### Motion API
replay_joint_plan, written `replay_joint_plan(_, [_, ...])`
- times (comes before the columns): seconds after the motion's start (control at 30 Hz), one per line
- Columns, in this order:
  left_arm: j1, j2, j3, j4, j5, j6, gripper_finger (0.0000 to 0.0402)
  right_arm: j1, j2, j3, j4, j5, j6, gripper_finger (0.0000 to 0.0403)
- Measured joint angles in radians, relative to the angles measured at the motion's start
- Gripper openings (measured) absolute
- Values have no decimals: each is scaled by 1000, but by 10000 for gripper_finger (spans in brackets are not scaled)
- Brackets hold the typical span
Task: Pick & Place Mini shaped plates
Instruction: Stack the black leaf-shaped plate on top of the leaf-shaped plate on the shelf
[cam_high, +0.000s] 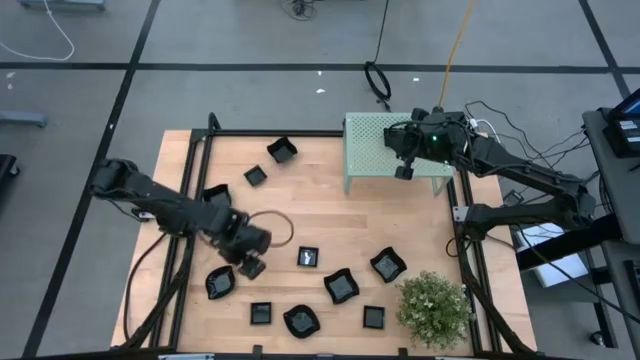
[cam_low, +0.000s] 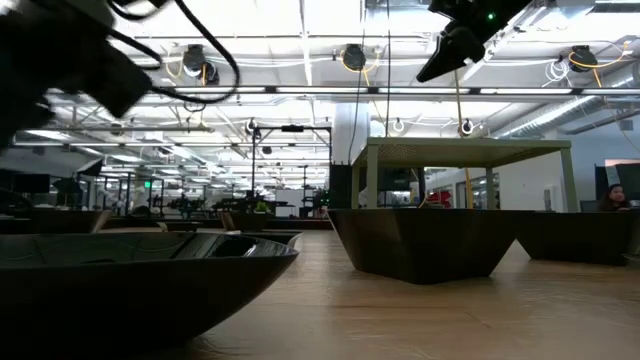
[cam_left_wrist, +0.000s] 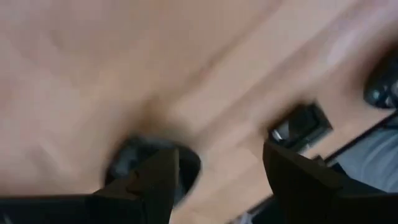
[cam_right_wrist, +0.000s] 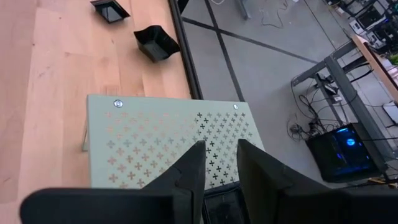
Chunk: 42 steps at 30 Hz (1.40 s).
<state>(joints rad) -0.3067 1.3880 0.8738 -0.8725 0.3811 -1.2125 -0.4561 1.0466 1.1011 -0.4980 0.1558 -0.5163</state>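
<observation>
Green perforated stand (cam_high: 372, 140); bushy plant (cam_high: 433, 307) near corner.

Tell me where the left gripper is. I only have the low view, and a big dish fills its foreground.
Observer: The left gripper hangs over the front left of the table, among the dishes there.
Operator: Is it open?
Observer: Yes. The left wrist view shows its fingers spread, with bare wood between them and one dish partly under one finger.
Operator: And the arm at the top of my picture?
Observer: That is the right gripper, above the green stand at the table's back right.
</observation>
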Motion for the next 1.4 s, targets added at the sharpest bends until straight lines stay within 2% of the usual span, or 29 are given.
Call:
replay_joint_plan(0.13, [-128,0,0,8,-4,-240,237,0,-1,0,1,0,0,78])
replay_joint_plan(0.27, [-239,0,0,6,-75,-492,237,0,-1,0,1,0,0,77])
replay_joint_plan(0.43, [-332,0,0,8,-157,-643,237,0,-1,0,1,0,-22,77])
replay_joint_plan(0.6, [-372,49,0,11,-169,-647,237,0,-1,0,17,0,-44,77])
replay_joint_plan(1.0, [-377,254,0,113,-102,-520,230,0,-1,0,24,0,-45,77])
replay_joint_plan(1.13, [-377,289,3,123,-85,-507,180,0,-1,0,28,0,-45,77])
replay_joint_plan(1.33, [-357,296,5,140,-85,-491,43,0,-1,0,58,0,-45,77])
replay_joint_plan(1.4, [-349,284,2,133,-91,-487,13,0,-1,0,71,0,-45,77])
